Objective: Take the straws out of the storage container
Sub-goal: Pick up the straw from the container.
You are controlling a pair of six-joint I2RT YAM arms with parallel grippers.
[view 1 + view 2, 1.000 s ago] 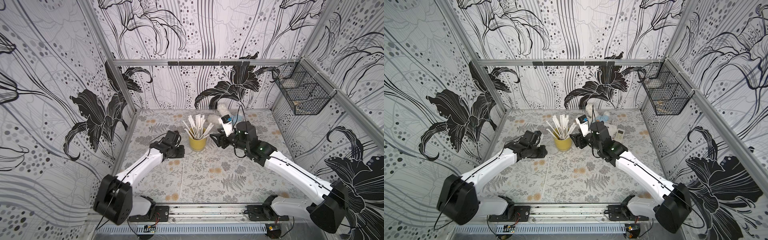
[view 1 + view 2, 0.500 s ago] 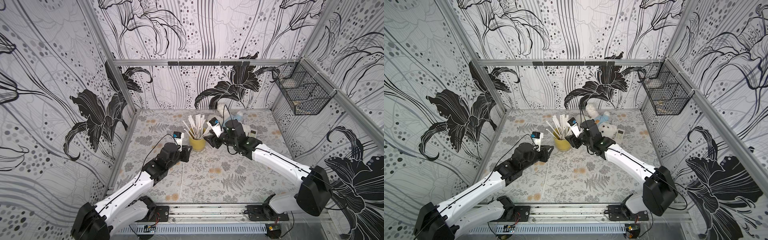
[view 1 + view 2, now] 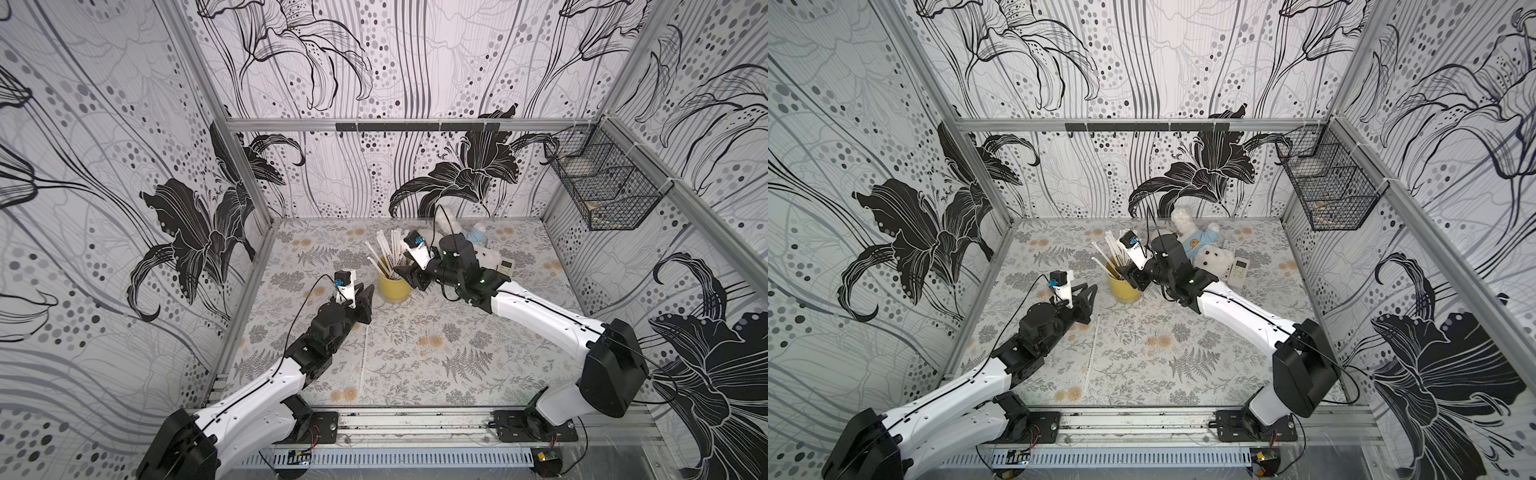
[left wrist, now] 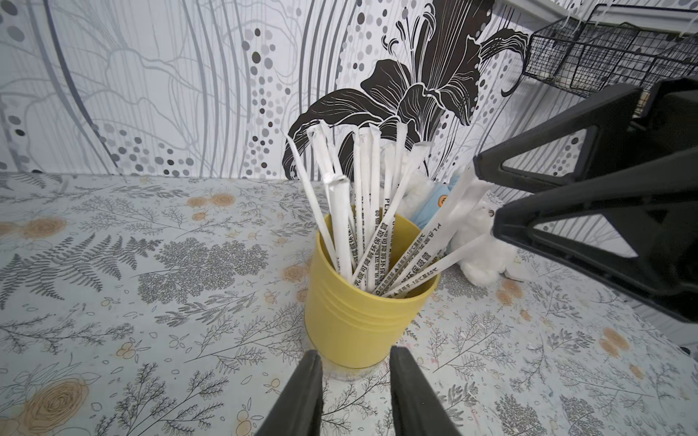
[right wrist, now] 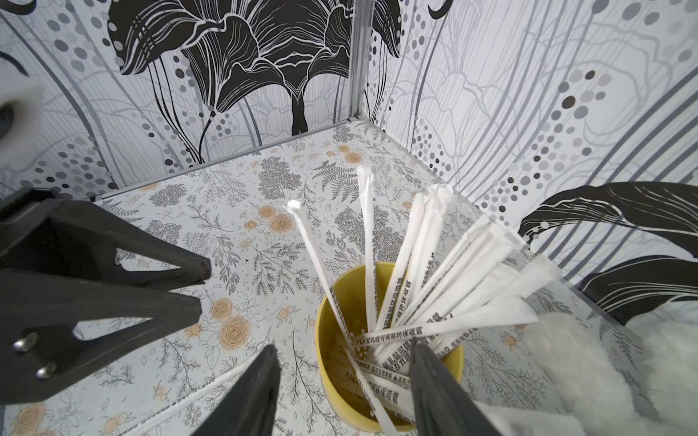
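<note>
The yellow storage container stands upright on the flowered mat, with several white printed straws fanning out of it. One more straw lies flat on the mat in front. My left gripper is open and empty, its tips raised to the left of the container. My right gripper is open above the container's rim, with one finger among the straws and the other outside the wall.
A white teddy in a blue shirt and a white remote lie just behind my right arm. A black wire basket hangs on the right wall. The two grippers face each other closely across the container.
My left arm has risen and turned and now points at the container from the front left, its jaws wider apart. My right gripper has moved left onto the container's rim.
</note>
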